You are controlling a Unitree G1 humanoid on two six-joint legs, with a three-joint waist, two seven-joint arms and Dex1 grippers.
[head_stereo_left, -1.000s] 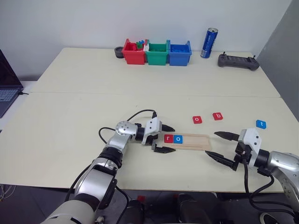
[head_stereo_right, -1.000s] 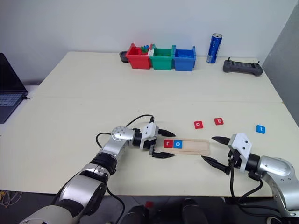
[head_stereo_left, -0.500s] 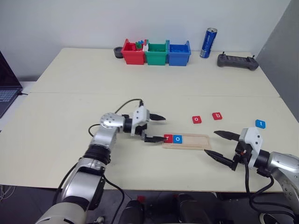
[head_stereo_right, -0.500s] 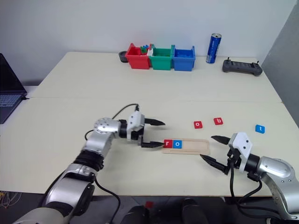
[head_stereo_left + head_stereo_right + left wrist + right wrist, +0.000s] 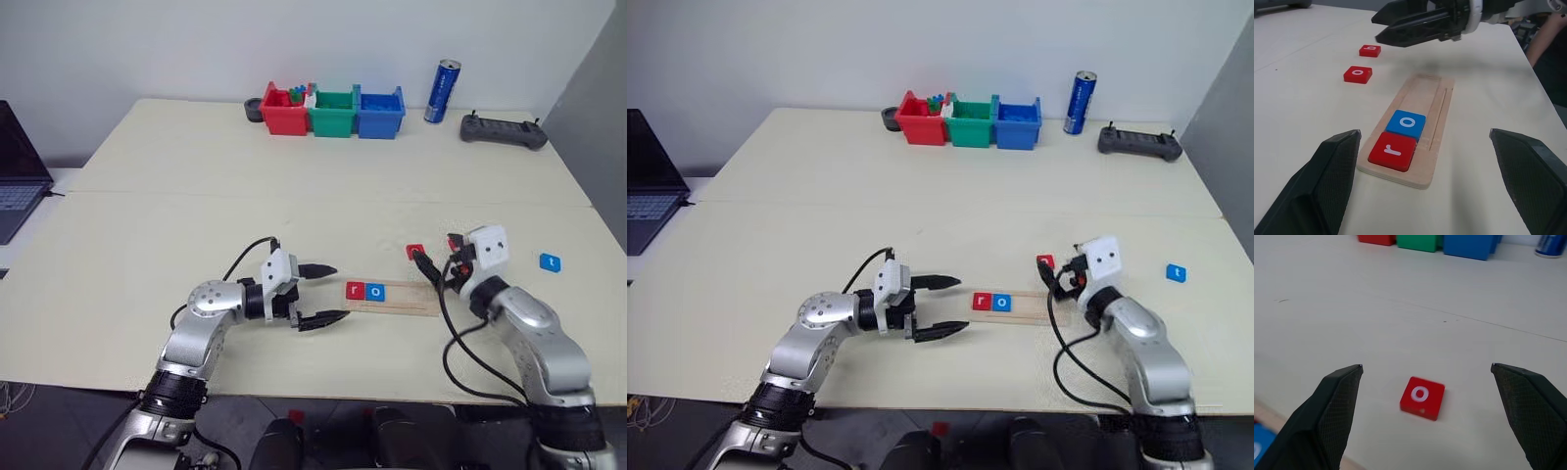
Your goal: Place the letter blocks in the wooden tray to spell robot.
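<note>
On the near half of the table, wooden tray (image 5: 392, 295) lies crosswise, long axis left to right; red r (image 5: 1393, 151) and blue o (image 5: 1406, 124) fill its left end. Next needed is b (image 5: 1370, 50): it sits beyond the tray's right end, beside the red o (image 5: 1422, 397). Right gripper (image 5: 1427, 406) is nearer, jaws spread, empty, facing the red o. Left gripper (image 5: 321, 294) is spread too, empty, off the tray's left end. Blue t (image 5: 550, 261) lies well to the right.

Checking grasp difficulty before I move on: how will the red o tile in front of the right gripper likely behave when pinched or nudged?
The red o tile looks rigid and probably light. Lying flat and low on the table, it may slide rather than tip or roll. The open right gripper would likely need to pinch its thin edges.
</note>
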